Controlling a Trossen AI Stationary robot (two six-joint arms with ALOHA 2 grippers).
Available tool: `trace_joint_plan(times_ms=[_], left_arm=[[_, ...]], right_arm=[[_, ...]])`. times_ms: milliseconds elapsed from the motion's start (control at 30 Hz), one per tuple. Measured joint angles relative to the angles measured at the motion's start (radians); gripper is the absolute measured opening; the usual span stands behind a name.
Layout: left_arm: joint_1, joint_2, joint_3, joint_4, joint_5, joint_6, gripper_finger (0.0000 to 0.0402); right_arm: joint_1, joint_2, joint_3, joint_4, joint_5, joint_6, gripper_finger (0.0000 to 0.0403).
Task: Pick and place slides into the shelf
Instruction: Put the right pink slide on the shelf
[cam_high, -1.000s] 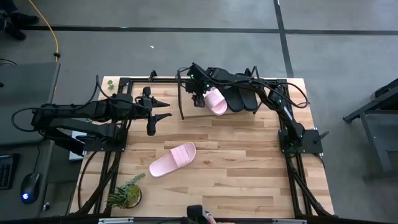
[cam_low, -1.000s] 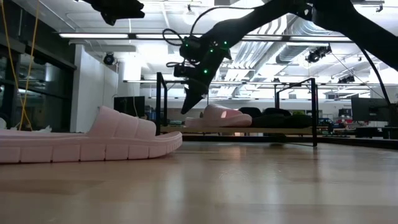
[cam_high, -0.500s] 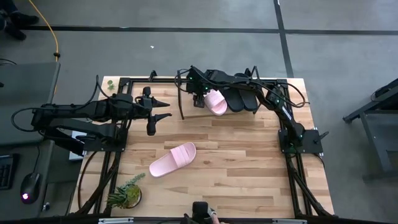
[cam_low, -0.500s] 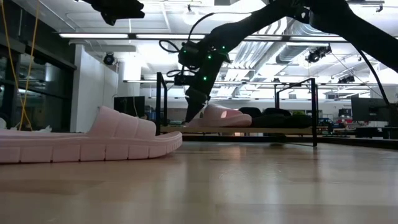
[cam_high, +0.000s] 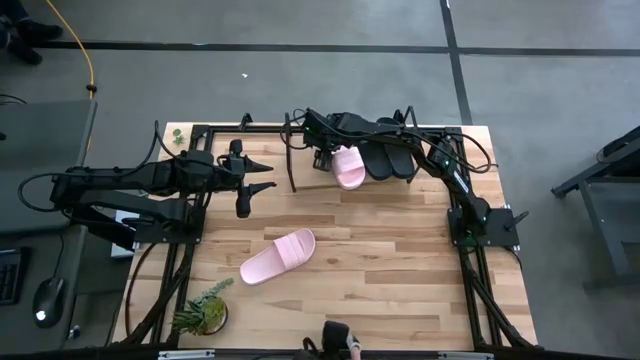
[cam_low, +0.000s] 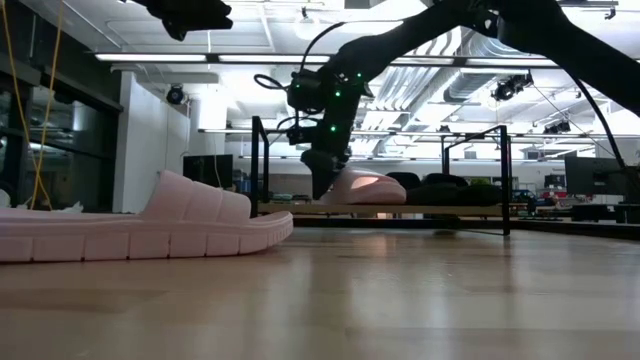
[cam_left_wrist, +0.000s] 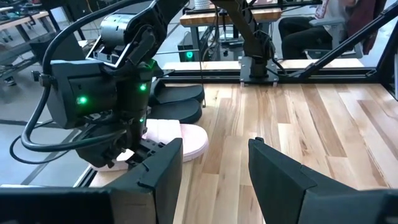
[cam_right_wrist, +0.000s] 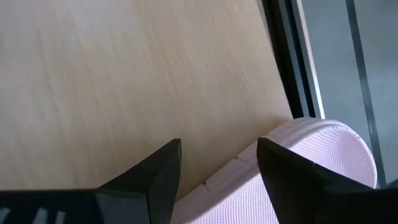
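Three of the four sandals look placed, by my reading, and one is left. On the low shelf of thin black metal hoops with a light wooden board (cam_high: 300, 160), at the far edge of the table, two black wide-strap slides (cam_high: 385, 160) lie side by side, and a pale pink wide-strap slide (cam_high: 347, 166) lies just beside them on the board. The right gripper (cam_high: 322, 158) hangs low at that pink slide's outer edge; in its wrist view its two dark fingers (cam_right_wrist: 155, 177) stand spread with bare board between them and the slide's rim (cam_right_wrist: 311, 155) against one finger, so it holds nothing and appears to be nudging or leaving the shoe. The second pale pink slide (cam_high: 278, 256) lies alone on the wooden tabletop (cam_high: 400, 270), well apart from the shelf, near a small potted plant (cam_high: 203, 310). The left gripper (cam_high: 262, 176) waits above the table's left side, fingers apart and empty. What remains is fetching that last pink slide and setting it in the free space on the board.
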Motion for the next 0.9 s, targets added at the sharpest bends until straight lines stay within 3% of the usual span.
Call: trace_joint_plan(times_ms=[900], left_arm=[[0.000,0.000,0.000,-0.001,0.000,0.000,0.0168]], right_arm=[[0.033,-0.018,-0.001,0.023,0.037,-0.040,0.0204]])
